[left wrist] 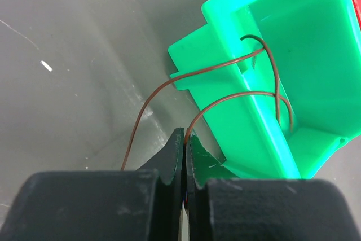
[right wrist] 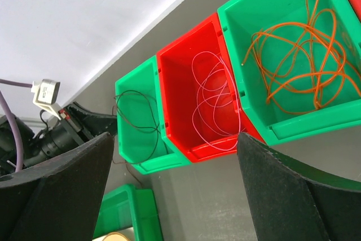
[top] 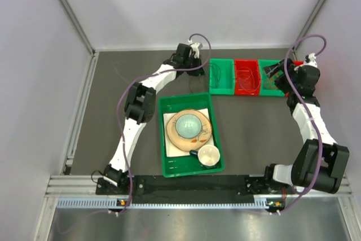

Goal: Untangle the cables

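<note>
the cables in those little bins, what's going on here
Three cables lie in a row of small bins: a dark cable in the green bin on the left arm's side, a pink cable in the red bin, and an orange cable in the other green bin. The left gripper is shut just outside the green bin, apparently pinching the dark cable, which trails out over the bin's wall. The right gripper hovers open above the bins, holding nothing.

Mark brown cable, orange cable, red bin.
brown cable (left wrist: 225,64), left wrist view, upper strand
orange cable (right wrist: 307,49), right wrist view, tangle middle
red bin (right wrist: 180,63), right wrist view, inner wall
</note>
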